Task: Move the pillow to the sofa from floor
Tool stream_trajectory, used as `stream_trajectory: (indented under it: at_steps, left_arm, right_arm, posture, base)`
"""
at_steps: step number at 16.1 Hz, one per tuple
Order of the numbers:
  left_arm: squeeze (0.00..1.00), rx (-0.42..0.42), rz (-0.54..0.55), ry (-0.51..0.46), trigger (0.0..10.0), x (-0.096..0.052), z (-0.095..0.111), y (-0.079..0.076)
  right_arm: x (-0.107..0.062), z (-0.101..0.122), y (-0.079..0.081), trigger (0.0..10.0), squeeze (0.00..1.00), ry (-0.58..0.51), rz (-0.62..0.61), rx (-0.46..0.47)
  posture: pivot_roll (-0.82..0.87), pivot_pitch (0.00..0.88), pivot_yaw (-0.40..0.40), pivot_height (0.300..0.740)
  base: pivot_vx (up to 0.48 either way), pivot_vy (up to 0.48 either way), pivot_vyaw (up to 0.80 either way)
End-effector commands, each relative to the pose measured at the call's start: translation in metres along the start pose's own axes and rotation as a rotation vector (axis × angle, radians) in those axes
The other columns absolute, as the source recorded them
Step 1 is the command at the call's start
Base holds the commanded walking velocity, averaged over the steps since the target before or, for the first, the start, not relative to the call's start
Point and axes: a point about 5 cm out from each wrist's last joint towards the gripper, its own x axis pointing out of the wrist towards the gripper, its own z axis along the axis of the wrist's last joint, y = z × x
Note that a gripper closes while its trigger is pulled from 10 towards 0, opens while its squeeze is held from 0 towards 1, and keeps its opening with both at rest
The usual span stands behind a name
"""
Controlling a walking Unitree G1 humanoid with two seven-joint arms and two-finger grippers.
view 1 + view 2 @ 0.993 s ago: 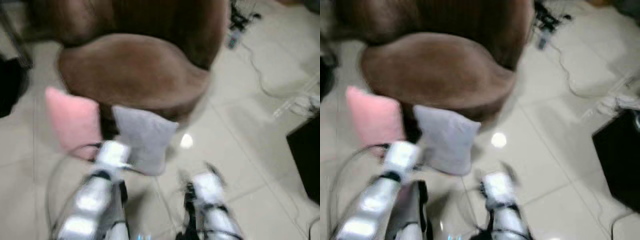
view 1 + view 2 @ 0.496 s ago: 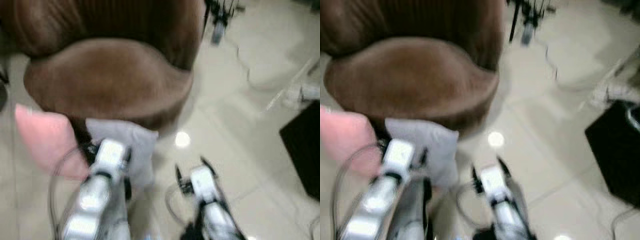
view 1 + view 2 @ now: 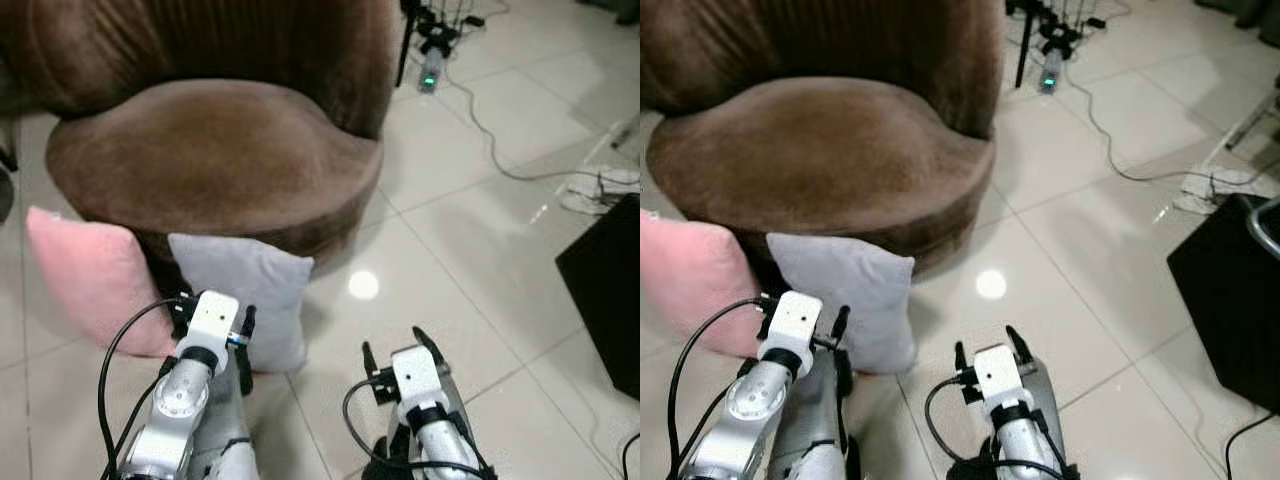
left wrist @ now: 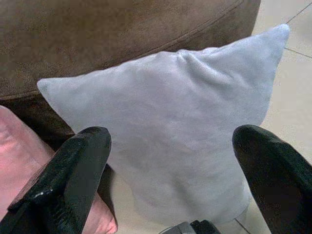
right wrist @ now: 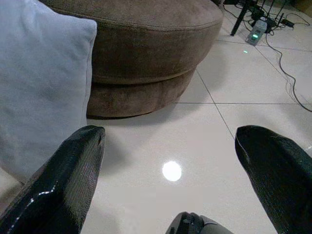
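The left gripper [image 4: 170, 161] has its two black fingers [image 4: 68, 180] spread wide apart. It hangs low over the floor [image 3: 480, 230], just in front of the gray pillow [image 3: 245, 300], and is not touching it. In the left wrist view the gray pillow sits right between the two fingers.

The right gripper [image 5: 170, 175] is also spread wide and holds nothing. It hangs over the bare tiles, a little to the right of the gray pillow, and points at the floor beside the sofa's base.

The gray pillow stands upright on the floor and leans on the front of the brown sofa [image 3: 220, 150]. A pink pillow [image 3: 90, 280] stands just beside it on its left, leaning on the sofa too. The two pillows have a gap between them near the bottom.

The sofa is round and soft, with a tall back. A bright spot of light [image 3: 363, 285] shines on the tiles to the right of the gray pillow. Farther right stands a black box [image 3: 610, 290]. Cables [image 3: 500, 150] run over the floor at the far right, near a small thing with a green light [image 3: 428, 80].
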Motion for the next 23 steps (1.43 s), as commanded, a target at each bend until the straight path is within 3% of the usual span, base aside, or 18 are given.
stream_trajectory:
  at_steps: [1,11,13,18,23]
  left_arm:
    - [0.0,-0.015,-0.011,-0.013,10.0,-0.001,-0.001,-0.002]
    - [0.0,0.015,-0.054,-0.057,10.0,0.003,-0.001,-0.005]
    - [0.0,0.024,-0.042,-0.05,10.0,0.007,0.001,-0.001]
    - [0.0,0.049,-0.012,-0.049,10.0,0.025,0.016,0.028]
    - [0.0,0.187,-0.151,0.012,10.0,0.048,0.048,0.075]
  right_arm:
    - [-0.002,-0.004,0.0,10.0,0.0,0.013,-0.001,0.004]
    - [-0.004,-0.003,0.002,10.0,0.0,0.016,-0.001,0.008]
    - [-0.004,-0.003,0.002,10.0,0.0,0.016,-0.004,0.011]
    - [-0.003,-0.001,0.004,10.0,0.0,0.016,-0.013,0.018]
    - [-0.003,0.001,0.009,10.0,0.0,0.015,-0.027,0.03]
  posture:
    - [0.11,0.155,-0.043,0.515]
    - [0.1,0.17,-0.035,0.515]
    - [0.1,0.172,-0.033,0.515]
    - [0.1,0.179,-0.021,0.515]
    - [0.09,0.18,0.006,0.515]
  base:
    - [0.0,0.454,0.0]
    - [0.466,0.029,0.0]
    - [0.0,0.0,0.0]
    - [0.0,0.0,0.0]
    - [0.0,0.0,0.0]
